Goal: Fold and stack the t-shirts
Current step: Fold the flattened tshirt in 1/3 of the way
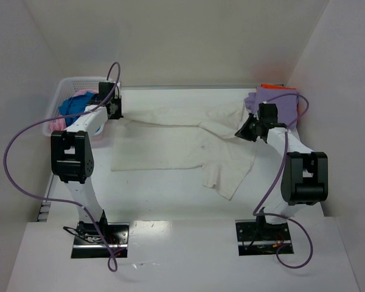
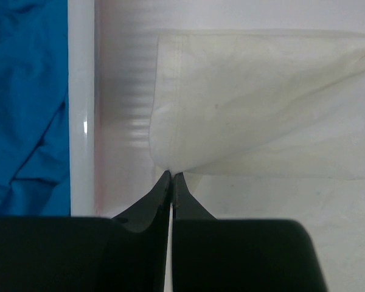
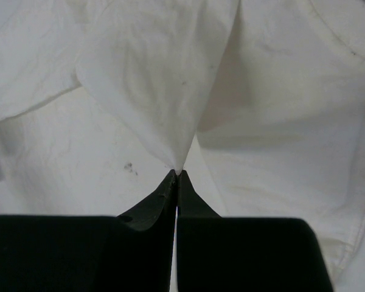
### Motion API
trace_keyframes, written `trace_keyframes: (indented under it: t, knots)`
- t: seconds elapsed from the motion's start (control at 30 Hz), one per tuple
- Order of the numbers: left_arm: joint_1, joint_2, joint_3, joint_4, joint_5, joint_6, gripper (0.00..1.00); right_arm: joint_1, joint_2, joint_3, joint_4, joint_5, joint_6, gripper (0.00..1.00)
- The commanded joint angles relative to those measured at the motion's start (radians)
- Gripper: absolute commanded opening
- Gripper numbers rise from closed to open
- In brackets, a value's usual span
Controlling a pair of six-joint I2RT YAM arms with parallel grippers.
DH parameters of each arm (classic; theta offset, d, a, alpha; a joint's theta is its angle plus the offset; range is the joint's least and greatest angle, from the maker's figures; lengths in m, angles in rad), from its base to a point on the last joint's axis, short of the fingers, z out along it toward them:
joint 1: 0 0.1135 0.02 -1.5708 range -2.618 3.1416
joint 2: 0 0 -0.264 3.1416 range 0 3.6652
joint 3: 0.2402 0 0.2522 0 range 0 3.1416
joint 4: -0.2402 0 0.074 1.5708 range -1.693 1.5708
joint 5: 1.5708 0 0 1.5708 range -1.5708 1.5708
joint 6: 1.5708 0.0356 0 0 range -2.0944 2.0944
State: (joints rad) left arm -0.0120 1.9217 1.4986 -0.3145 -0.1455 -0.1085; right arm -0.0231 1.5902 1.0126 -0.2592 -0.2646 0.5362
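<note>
The cream-white t-shirt (image 1: 182, 146) is lying spread across the middle of the table (image 1: 170, 201), and it is the only one of the five shirts out in the open. Its body is resting flat, one sleeve is trailing toward the near right, and its far edge is running as a drawn band between the two grippers.

The left gripper (image 2: 171, 176) is sitting at the shirt's far left corner, just beside the basket (image 1: 66, 83). Its two fingers are pressing together with no gap showing, pinching the corner of the cream cloth at their tips. The right gripper (image 3: 177, 173) is sitting at the far right part of the same shirt, its two fingers likewise closing tight on a gathered peak of cream cloth that is fanning out from the tips.

Two shirts are lying in the one basket at the far left corner: a blue t-shirt (image 1: 73, 107) on top and a pink t-shirt (image 1: 56, 124) showing beside and below it. Two more are sitting at the far right corner: a lavender t-shirt (image 1: 286, 107), and an orange t-shirt (image 1: 272, 87) showing only as a thin strip at the lavender one's far edge.
</note>
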Motion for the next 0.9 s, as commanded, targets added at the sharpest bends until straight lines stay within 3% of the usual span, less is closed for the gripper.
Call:
trace_keyframes:
  t: [0.0, 0.8, 0.83, 0.87]
  knots:
    - [-0.005, 0.025, 0.017, 0.015, -0.016, 0.006, 0.0, -0.009, -0.088, 0.009, -0.011, 0.016, 0.027, 0.0]
    - [-0.052, -0.004, -0.069, -0.037, -0.072, -0.003, 0.0, -0.009, 0.02, -0.045, -0.02, 0.1, 0.018, 0.0]
    - [-0.052, -0.004, -0.069, -0.049, -0.072, -0.014, 0.01, -0.009, 0.02, -0.036, -0.029, 0.11, 0.018, 0.0]
    - [-0.052, -0.004, -0.058, -0.06, -0.087, -0.014, 0.16, -0.009, 0.011, -0.035, -0.04, 0.134, 0.007, 0.0]
